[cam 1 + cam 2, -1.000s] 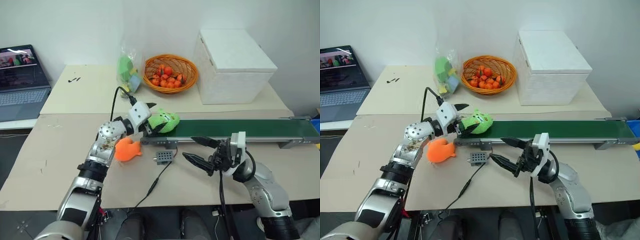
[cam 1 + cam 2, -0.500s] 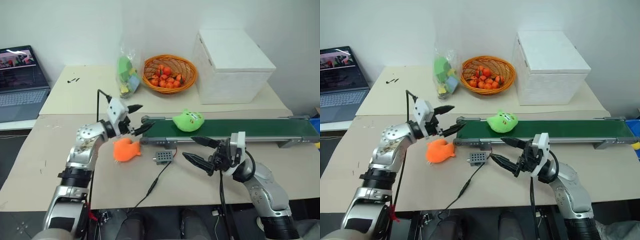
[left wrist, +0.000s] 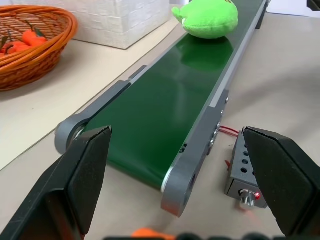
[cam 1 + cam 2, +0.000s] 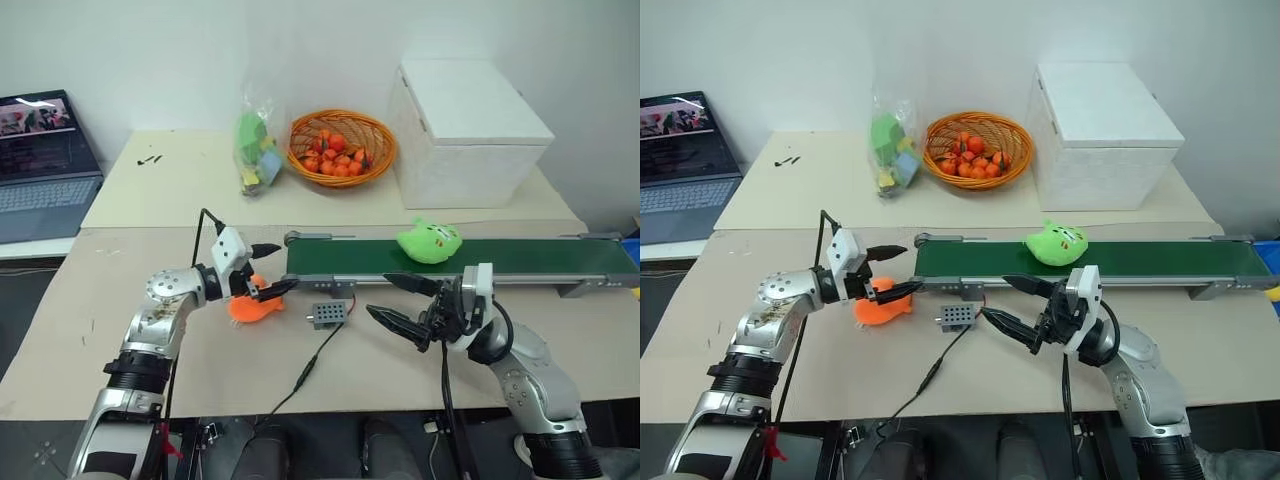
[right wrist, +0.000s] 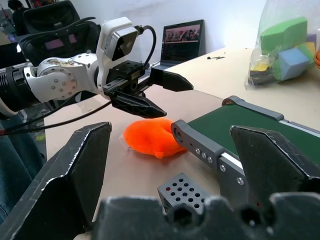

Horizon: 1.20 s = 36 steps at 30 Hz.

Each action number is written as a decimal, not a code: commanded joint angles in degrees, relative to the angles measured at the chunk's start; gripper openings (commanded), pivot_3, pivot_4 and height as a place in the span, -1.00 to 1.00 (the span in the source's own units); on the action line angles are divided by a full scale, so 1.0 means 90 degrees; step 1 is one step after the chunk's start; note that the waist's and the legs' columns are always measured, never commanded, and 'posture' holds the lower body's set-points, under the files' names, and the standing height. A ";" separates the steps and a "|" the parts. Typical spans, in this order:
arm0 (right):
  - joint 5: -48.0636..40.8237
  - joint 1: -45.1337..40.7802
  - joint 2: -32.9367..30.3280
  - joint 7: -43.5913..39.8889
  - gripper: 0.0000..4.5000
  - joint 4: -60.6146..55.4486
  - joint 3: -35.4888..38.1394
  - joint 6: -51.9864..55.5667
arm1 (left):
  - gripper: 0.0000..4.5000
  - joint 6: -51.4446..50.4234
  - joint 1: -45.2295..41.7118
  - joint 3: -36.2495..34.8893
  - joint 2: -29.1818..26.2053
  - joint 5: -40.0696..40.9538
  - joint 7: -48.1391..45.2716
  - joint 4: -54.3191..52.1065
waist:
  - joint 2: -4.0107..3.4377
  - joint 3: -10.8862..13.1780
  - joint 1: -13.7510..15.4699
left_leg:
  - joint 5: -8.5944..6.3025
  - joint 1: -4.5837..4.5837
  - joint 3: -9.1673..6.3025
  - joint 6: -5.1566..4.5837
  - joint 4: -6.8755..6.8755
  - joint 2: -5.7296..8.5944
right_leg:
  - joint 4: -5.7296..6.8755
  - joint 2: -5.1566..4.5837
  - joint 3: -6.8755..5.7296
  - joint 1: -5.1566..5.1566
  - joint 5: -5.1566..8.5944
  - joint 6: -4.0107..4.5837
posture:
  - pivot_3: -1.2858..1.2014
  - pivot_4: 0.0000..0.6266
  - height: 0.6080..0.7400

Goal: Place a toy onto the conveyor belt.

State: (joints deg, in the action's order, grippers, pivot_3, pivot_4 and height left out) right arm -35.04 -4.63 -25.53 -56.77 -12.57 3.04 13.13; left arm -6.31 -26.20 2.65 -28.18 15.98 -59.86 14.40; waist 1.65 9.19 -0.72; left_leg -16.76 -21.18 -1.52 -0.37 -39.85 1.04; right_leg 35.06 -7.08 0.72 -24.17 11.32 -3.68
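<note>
- The toy (image 4: pixel 428 242), a small lime-green plush with dark marks for a face, is seen lying on the conveyor belt (image 4: pixel 350 259), about halfway along it.
- The toy is not touched by either pincer.
- The conveyor belt is laid flat on the counter (image 4: pixel 100 300). It is long, narrow and dark green, with a grey frame.
- The left pincer (image 4: pixel 272 270) is held just beside the left end of the belt. Its two black fingers are spread wide apart, and nothing is held between them.
- An orange fish toy (image 4: pixel 880 307) is seen on the counter right under the left pincer. Whether it is touched cannot be told.
- The right pincer (image 4: pixel 395 299) is held above the counter, in front of the belt. Its fingers are also wide apart, and nothing is held in them.
- A small grey box with holes (image 4: pixel 330 314) is set on the counter just in front of the belt, between the two pincers. A wire is joined to it.
- At the back of the counter, a clear bag of green and blue blocks (image 4: pixel 254 145), a basket of small orange fruits (image 4: pixel 340 147) and a white box (image 4: pixel 465 130) are lined up.
- A laptop (image 4: pixel 42 160) is placed at the far left.
</note>
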 commanded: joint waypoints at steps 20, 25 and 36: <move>-0.0148 -0.0076 -0.0101 -0.0044 1.00 -0.0100 0.0214 -0.0044 | 0.99 -0.0726 -0.0164 0.0104 0.0053 0.0457 -0.0500 -0.0690 | 0.0000 0.0000 -0.0004 | 0.0000 0.0001 -0.0001 0.0000 0.0000 0.0000 | 0.0000 0.0000 0.0001 0.0000 0.0000 0.0000 | 0.03 -0.52 0.80; -0.0159 -0.0040 -0.0118 -0.0039 1.00 -0.0128 0.0238 -0.0035 | 0.99 -0.0613 -0.0309 0.0200 0.0080 0.0342 -0.0501 -0.0743 | 0.0000 0.0000 -0.0002 | 0.0000 0.0000 0.0000 0.0000 0.0000 0.0000 | 0.0000 0.0000 0.0001 0.0000 0.0000 0.0000 | 0.03 -0.52 0.80; -0.0129 -0.0046 -0.0111 -0.0017 1.00 -0.0124 0.0247 -0.0060 | 0.99 -0.0488 -0.0455 0.0335 0.0074 0.0260 -0.0539 -0.0842 | 0.0000 0.0000 -0.0005 | 0.0000 0.0000 0.0000 0.0000 0.0000 0.0000 | 0.0000 0.0000 0.0003 0.0000 0.0000 0.0000 | 0.03 -0.52 0.80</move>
State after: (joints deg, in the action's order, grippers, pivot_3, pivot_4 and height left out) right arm -35.06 -4.99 -26.19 -56.88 -11.90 3.70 13.13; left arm -12.37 -28.95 5.85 -27.38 18.20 -64.30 9.18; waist 1.66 9.19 -0.77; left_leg -16.76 -21.18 -1.52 -0.37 -39.85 1.04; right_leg 35.06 -7.08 0.74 -24.17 11.32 -3.68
